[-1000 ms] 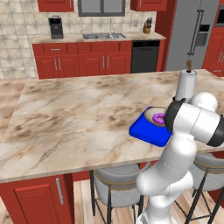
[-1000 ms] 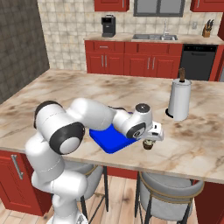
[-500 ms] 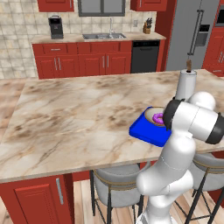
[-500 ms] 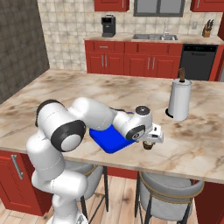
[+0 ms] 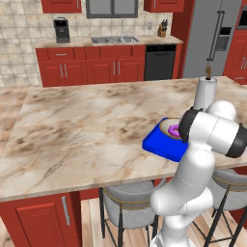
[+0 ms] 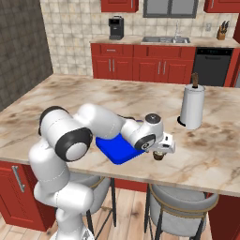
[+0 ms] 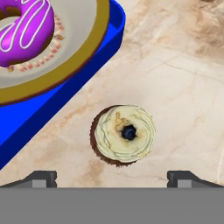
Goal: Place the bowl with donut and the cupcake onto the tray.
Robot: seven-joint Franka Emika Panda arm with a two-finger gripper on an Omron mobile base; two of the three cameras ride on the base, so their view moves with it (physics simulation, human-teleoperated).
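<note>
Blue tray (image 7: pixel 92 57) is carrying the bowl (image 7: pixel 65 57) with donut (image 7: pixel 24 26); cupcake (image 7: pixel 124 134) is sitting on marble counter (image 7: pixel 183 87) just beside it, gripper (image 7: pixel 112 177) hovering above, jaws apart.

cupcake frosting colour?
Cream-white swirl with a dark blue dot at the centre, over a brown base; the cupcake shows best in the hand view.
</note>
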